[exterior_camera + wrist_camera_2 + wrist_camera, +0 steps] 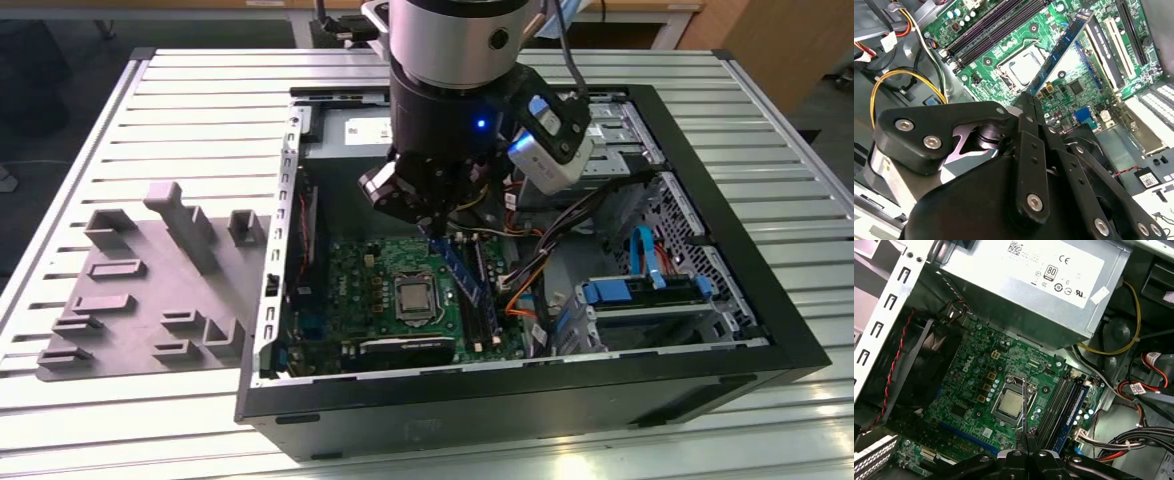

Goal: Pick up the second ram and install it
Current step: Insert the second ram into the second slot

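The gripper (438,228) has its black fingers pressed together on the second ram (467,285), a thin blue circuit-board stick. It is held above the green motherboard (387,270), apart from it, between the square metal processor socket (416,300) and the long black slots (994,27). The second wrist view shows the closed gripper (1029,96) with the second ram (1061,50) running out from its tip, dark chips in a row along its face. In the first wrist view the gripper (1025,442) shows the second ram (1024,405) edge-on as a thin sliver. There a blue stick (1072,407) lies along the slot farthest from the socket.

The grey sheet-metal power supply (1019,285) carries a white label (1054,270) printed with approval marks and a small code square. The black computer case (747,300) lies open on a ribbed aluminium table (200,110). A grey moulded fixture (147,290) with upright pegs lies near the table edge at the exterior view's left.
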Available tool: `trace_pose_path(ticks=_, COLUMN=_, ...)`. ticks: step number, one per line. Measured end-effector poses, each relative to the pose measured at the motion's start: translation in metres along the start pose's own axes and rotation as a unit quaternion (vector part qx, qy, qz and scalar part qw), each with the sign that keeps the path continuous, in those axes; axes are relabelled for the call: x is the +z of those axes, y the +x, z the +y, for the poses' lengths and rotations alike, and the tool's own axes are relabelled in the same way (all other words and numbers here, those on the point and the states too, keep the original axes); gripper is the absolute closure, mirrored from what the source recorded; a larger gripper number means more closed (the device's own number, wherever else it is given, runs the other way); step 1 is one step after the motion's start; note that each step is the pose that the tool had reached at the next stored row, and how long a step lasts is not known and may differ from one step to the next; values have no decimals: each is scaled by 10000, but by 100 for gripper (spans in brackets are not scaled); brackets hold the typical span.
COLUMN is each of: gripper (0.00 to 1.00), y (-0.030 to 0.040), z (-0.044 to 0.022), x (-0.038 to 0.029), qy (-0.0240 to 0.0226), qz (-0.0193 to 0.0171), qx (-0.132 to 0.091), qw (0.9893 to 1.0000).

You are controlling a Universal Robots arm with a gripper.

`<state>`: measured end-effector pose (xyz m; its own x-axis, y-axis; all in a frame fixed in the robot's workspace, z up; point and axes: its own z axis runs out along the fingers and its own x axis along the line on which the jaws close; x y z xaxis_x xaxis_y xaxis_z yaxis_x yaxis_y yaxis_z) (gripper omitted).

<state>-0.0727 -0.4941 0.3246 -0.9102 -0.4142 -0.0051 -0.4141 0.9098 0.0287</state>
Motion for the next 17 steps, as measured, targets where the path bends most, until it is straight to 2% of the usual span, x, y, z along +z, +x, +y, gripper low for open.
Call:
trace_pose_path(ticks=12, gripper=89, y=0, z=0, x=0, qy=0, qz=-1, qx=23, qw=10000)
trace_pose_path(ticks=17, gripper=89, y=0, z=0, x=3, qy=1, qz=-6, qx=202, qw=9998)
